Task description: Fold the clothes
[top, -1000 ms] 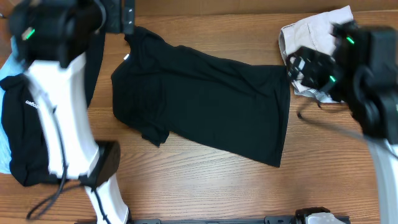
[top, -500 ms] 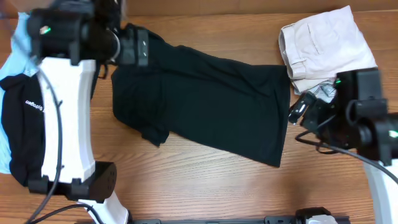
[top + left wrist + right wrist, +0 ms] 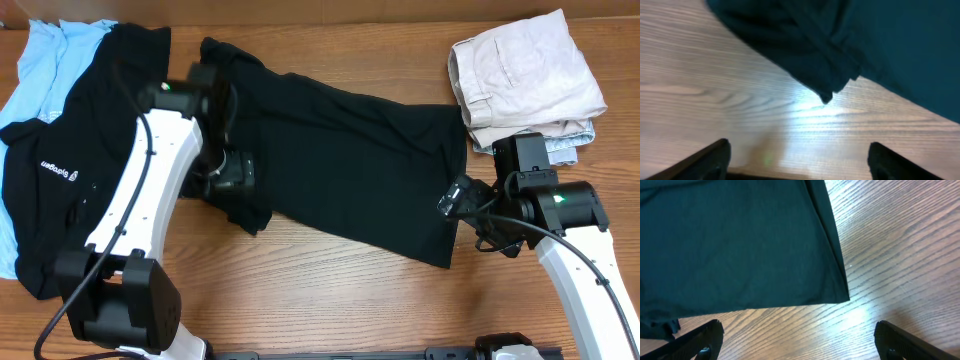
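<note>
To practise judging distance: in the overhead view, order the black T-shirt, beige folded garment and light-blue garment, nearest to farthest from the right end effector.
1. Black T-shirt, mid-table, hem corner beside the right end effector.
2. Beige folded garment, top right.
3. Light-blue garment, top left.

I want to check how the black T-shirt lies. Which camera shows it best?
Overhead: nearly the whole black T-shirt shows, spread out. Left wrist shows only a sleeve and part of the body; right wrist much of the body with a hem corner.
</note>
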